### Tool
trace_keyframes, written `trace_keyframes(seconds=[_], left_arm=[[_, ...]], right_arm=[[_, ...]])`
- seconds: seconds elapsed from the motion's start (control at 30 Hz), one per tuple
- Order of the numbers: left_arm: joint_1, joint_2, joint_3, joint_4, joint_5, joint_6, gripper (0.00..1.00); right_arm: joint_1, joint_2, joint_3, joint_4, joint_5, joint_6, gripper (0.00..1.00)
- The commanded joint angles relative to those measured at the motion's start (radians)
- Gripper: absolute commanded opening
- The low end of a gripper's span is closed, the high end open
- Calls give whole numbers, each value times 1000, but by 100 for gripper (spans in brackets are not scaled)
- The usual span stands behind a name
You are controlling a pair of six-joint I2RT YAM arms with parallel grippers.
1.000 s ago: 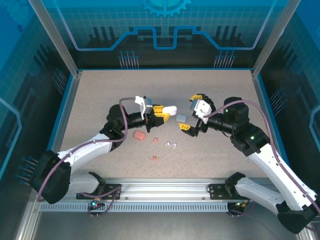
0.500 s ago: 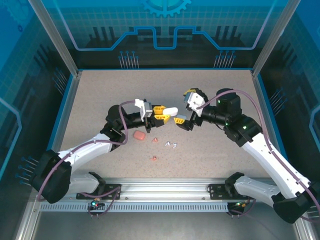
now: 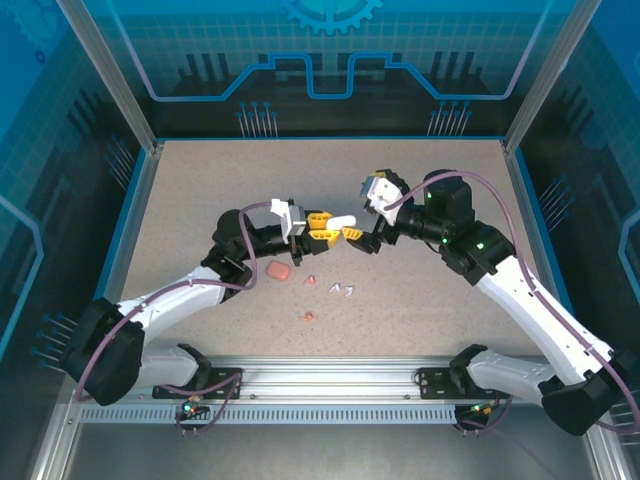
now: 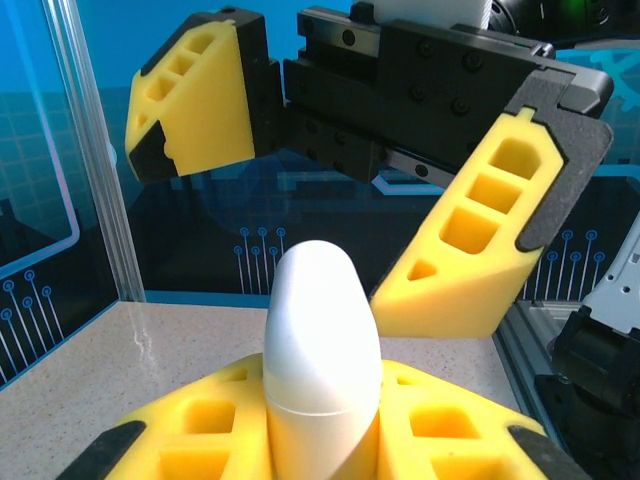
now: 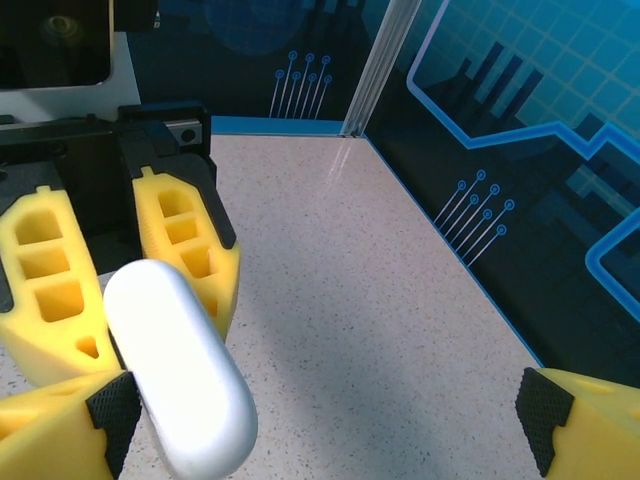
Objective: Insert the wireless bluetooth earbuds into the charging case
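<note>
With the left gripper [image 3: 320, 227] clamped on the white charging case [image 3: 342, 221] over the middle of the table [image 3: 200, 190], the wide-open right gripper [image 3: 365, 210] should straddle its free end squarely before closing.

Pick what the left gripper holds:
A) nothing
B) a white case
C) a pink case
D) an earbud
B: the left gripper is shut on the white case, held off the table, while the pink case lies on the table below.
</note>
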Motion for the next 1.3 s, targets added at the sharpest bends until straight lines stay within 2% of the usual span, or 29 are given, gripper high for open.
trace_keyframes(seconds=[0.0, 0.6, 0.9, 1.07, 1.27], left_arm=[[-5, 2, 20, 21, 27, 27, 0], [-7, -11, 10, -22, 24, 49, 0], [-7, -27, -14, -22, -22, 60, 0], [-6, -64, -71, -9, -90, 86, 0], [-7, -148, -178, -6, -197, 99, 0]], right_arm=[[9, 8, 41, 22, 44, 7, 100], [8, 48, 104, 17, 64, 1, 100], [2, -2, 120, -23, -25, 46, 100], [-6, -16, 163, -125, 104, 259, 100], [-16, 4, 203, -323, 73, 411, 100]])
